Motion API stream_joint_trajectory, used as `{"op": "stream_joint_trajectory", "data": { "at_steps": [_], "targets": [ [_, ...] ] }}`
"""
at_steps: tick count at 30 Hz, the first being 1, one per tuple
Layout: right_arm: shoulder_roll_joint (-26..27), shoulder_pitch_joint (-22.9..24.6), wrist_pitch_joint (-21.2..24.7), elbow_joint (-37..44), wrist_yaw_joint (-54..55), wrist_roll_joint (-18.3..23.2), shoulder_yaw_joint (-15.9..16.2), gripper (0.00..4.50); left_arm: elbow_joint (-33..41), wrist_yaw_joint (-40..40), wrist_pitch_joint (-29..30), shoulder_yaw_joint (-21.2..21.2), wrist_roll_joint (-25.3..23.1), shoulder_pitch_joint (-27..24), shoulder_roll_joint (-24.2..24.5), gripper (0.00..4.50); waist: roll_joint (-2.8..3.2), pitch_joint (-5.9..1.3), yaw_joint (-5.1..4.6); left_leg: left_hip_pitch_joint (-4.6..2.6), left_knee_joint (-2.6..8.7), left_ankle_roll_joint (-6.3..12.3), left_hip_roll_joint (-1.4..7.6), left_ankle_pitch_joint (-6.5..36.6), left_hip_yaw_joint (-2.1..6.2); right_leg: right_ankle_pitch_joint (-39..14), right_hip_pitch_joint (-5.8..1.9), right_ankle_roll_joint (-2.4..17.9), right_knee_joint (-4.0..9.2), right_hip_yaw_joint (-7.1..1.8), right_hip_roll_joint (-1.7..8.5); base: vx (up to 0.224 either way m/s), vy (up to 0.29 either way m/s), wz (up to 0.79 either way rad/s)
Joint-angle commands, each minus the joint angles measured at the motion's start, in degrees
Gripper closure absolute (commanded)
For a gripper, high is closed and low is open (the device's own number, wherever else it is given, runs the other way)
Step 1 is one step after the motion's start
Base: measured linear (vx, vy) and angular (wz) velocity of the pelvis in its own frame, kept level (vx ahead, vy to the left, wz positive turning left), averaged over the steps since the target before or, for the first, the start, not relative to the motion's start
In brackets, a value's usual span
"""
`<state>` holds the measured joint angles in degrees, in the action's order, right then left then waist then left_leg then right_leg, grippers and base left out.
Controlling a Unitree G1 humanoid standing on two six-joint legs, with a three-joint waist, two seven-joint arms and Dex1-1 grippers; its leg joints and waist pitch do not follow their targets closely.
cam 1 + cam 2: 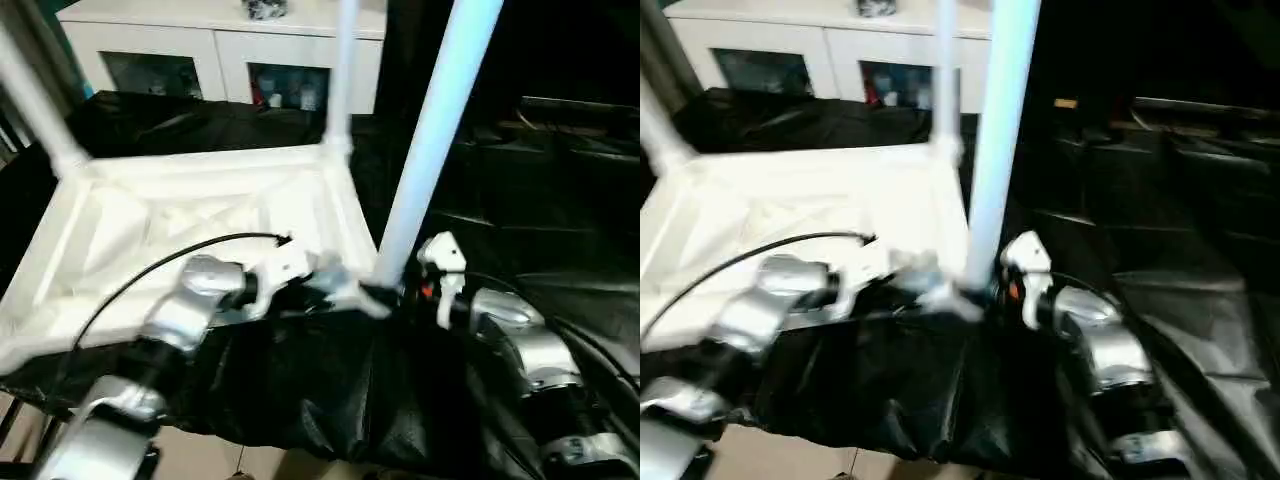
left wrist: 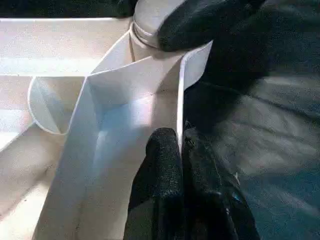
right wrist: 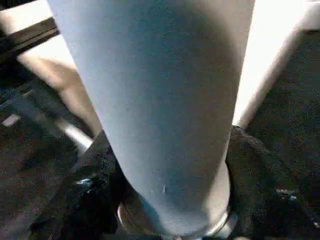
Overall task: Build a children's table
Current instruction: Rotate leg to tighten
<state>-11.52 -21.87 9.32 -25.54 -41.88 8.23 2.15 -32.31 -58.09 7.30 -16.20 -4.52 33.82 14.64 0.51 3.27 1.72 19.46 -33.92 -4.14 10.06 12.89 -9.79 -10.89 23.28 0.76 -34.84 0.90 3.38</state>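
The children's table top (image 1: 180, 210) lies upside down on the black-draped table, ribbed underside up. Two white legs stand in its far corners, one at the left (image 1: 35, 100) and one at the right (image 1: 343, 70). A third leg (image 1: 430, 140) stands upright in the near right corner socket. My right gripper (image 3: 175, 200) is shut around the base of this leg, one black finger (image 3: 90, 200) on each side. My left gripper (image 2: 179, 137) is shut on the thin rim wall (image 2: 181, 100) of the top, just beside that corner.
A white cabinet (image 1: 200, 50) with glass doors stands behind the work. Crumpled black cloth (image 1: 520, 200) covers the big table to the right and hangs over its near edge (image 1: 300, 400). A black cable (image 1: 170, 255) arcs over my left forearm.
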Motion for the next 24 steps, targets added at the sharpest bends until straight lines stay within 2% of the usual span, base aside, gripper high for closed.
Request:
{"op": "stream_joint_trajectory", "data": {
  "at_steps": [1, 2, 3, 4, 7, 9, 10, 11, 12, 13, 15, 16, 19, 21, 22, 24],
  "targets": [
    [5.3, 0.3, 0.3, -1.2, 4.5, -1.7, 3.6, 1.93, -0.7, 7.5, 1.3, 0.2, 0.0, 1.3, -4.3, 4.50, -0.57, -2.71, -0.17, 0.57, 4.39, 1.68, 2.40, 8.4, 0.56, -15.3, -2.68, 12.3, 4.88, -2.22, 3.92, 0.000, 0.000, 0.00],
    [7.4, 0.2, 0.4, -1.7, 8.7, -2.9, 3.3, 1.93, -1.0, 9.4, 1.4, -0.1, -0.5, 1.5, -5.8, 4.50, -0.32, -2.79, -0.08, 0.56, 4.42, 1.65, 2.34, 8.3, 0.67, -15.2, -2.83, 12.2, 4.84, -2.16, 3.97, 0.000, 0.000, 0.00],
    [9.8, -0.1, 0.4, -2.5, 13.4, -4.3, 3.2, 1.93, -1.2, 10.8, 1.3, -0.5, -0.9, 1.6, -7.4, 4.50, -0.34, -2.81, -0.30, 0.57, 4.35, 1.52, 2.37, 7.9, 0.53, -14.2, -2.64, 12.2, 4.89, -2.24, 3.89, 0.000, 0.000, 0.00],
    [11.4, -0.5, 0.3, -3.1, 16.4, -5.1, 3.2, 1.93, -1.2, 11.7, 1.3, -0.7, -1.2, 1.6, -8.4, 4.50, -0.32, -2.94, -0.30, 0.58, 4.32, 1.42, 2.24, 7.3, 0.52, -13.4, -2.76, 12.2, 4.80, -2.21, 3.84, 0.000, 0.000, 0.00],
    [13.5, -1.4, 0.3, -3.6, 17.5, -5.2, 3.9, 1.93, -0.8, 11.0, 0.6, -1.5, -1.3, 1.5, -9.3, 4.50, -0.15, -2.91, -0.32, 0.68, 4.38, 1.83, 2.15, 7.8, 0.56, -13.2, -2.84, 12.2, 4.86, -2.22, 3.88, 0.000, 0.000, 0.00],
    [13.4, -1.5, -0.3, -3.7, 17.4, -5.4, 4.2, 1.23, -0.8, 10.2, 0.0, -1.7, -1.2, 1.4, -9.0, 4.50, -0.10, -2.88, -0.31, 0.68, 4.48, 2.09, 2.23, 8.8, 0.57, -13.6, -2.85, 11.9, 4.94, -2.23, 3.86, 0.000, 0.000, 0.00],
    [13.3, -1.6, -0.3, -3.9, 17.1, -5.0, 3.9, 1.23, -0.6, 9.5, -0.3, -1.8, -1.2, 1.3, -8.6, 4.50, 0.11, -2.84, -0.35, 0.62, 4.56, 2.10, 2.31, 9.3, 0.59, -13.6, -2.77, 12.0, 4.99, -2.20, 3.86, 0.000, 0.000, 0.00],
    [12.9, -1.6, 0.1, -3.7, 16.0, -4.1, 3.3, 1.20, -0.3, 8.7, -0.9, -1.7, -1.2, 1.1, -7.9, 4.50, -0.07, -2.90, -0.39, 0.67, 4.53, 2.13, 2.30, 9.4, 0.59, -13.5, -2.82, 12.0, 4.97, -2.21, 3.84, 0.000, 0.000, 0.00],
    [12.5, -1.6, 0.3, -3.6, 15.2, -3.6, 2.9, 0.94, -0.1, 8.3, -1.3, -1.6, -1.1, 1.0, -7.4, 4.50, 0.03, -2.88, -0.40, 0.68, 4.59, 2.21, 2.34, 9.7, 0.64, -13.3, -2.85, 12.2, 4.95, -2.23, 3.92, 0.000, 0.000, 0.00],
    [12.0, -1.6, 0.3, -3.4, 14.7, -3.4, 2.6, 0.94, 0.2, 7.7, -1.5, -1.5, -0.9, 0.8, -7.0, 4.50, 0.03, -2.88, -0.40, 0.68, 4.59, 2.21, 2.34, 9.7, 0.64, -13.3, -2.85, 12.2, 4.95, -2.23, 3.92, 0.000, 0.000, 0.00],
    [9.8, -2.1, -0.6, -3.8, 13.7, -4.5, 2.2, 0.75, 1.2, 5.4, -2.4, -1.2, -0.8, 0.0, -5.2, 4.50, -0.03, -3.00, -0.47, 0.69, 4.49, 2.51, 2.32, 8.9, 0.60, -11.6, -2.93, 12.7, 4.80, -2.24, 3.92, 0.000, 0.000, 0.00],
    [8.7, -2.4, -1.1, -4.2, 12.9, -4.9, 2.3, 0.75, 1.5, 4.5, -2.6, -1.1, -0.7, -0.3, -4.6, 4.50, -0.18, -3.22, -0.55, 0.80, 4.32, 2.82, 2.30, 8.0, 0.58, -9.8, -3.17, 13.1, 4.56, -2.21, 3.95, 0.000, 0.000, 0.00],
    [6.5, -2.8, -2.2, -4.8, 10.5, -5.0, 2.3, 0.75, 2.2, 2.4, -3.0, -1.1, -0.3, -0.8, -3.1, 4.50, -0.07, -3.28, -0.61, 0.88, 4.02, 3.97, 2.30, 6.0, 0.42, -5.9, -3.21, 14.8, 4.20, -2.19, 3.98, 0.000, 0.000, 0.00],
    [4.4, -3.1, -2.8, -4.7, 6.4, -4.3, 2.3, 0.75, 2.5, 0.3, -3.2, -0.9, 0.3, -1.2, -1.8, 4.50, -0.03, -3.26, -0.50, 0.85, 4.03, 4.52, 2.40, 5.9, 0.39, -5.3, -3.25, 15.4, 4.14, -2.12, 4.02, 0.000, 0.000, 0.00],
    [3.0, -3.1, -3.2, -4.3, 2.8, -3.4, 2.4, 0.75, 2.3, -1.3, -3.7, -0.8, 0.8, -1.3, -0.8, 4.50, -0.30, -3.30, -0.46, 0.90, 3.96, 4.93, 2.42, 5.7, 0.40, -5.3, -3.39, 15.5, 4.01, -2.12, 4.02, 0.000, 0.000, 0.00],
    [1.1, -2.4, -3.3, -2.5, -3.7, -1.7, 3.6, 0.75, 2.4, -3.4, -3.8, -0.6, 1.4, -1.3, 0.3, 4.50, -0.23, -3.30, -0.40, 0.80, 3.93, 5.48, 2.48, 5.9, 0.38, -5.0, -3.39, 15.8, 3.98, -2.05, 3.96, 0.000, 0.000, 0.00]
  ]
}}
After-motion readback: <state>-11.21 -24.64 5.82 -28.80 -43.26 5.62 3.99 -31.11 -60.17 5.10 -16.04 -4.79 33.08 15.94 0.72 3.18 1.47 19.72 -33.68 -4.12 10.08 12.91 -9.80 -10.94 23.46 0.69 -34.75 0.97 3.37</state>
